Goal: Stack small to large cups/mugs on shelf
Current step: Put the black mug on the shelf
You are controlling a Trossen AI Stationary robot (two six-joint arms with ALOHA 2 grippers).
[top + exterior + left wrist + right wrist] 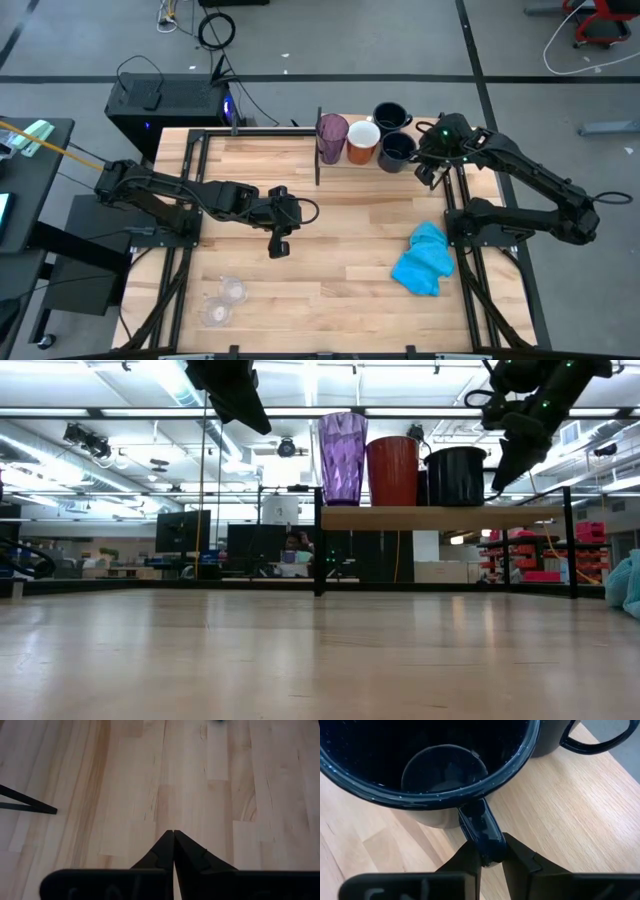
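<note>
High view: purple tumbler (332, 137), orange mug (363, 141) and two navy mugs (396, 150) are standing on the shelf (465, 182) at the far edge. Two clear cups (224, 299) are sitting empty, near left. Blue cloth (424, 259) is lying near right; mid-table is open. Left gripper (279, 248) is hovering centrally.

Low view: the group is crowding the shelf's left half.

Left wrist: fingers pressed together over bare boards.

Right wrist: right gripper (490, 858) is pinching the nearer navy mug's handle (481, 827); mug empty.
</note>
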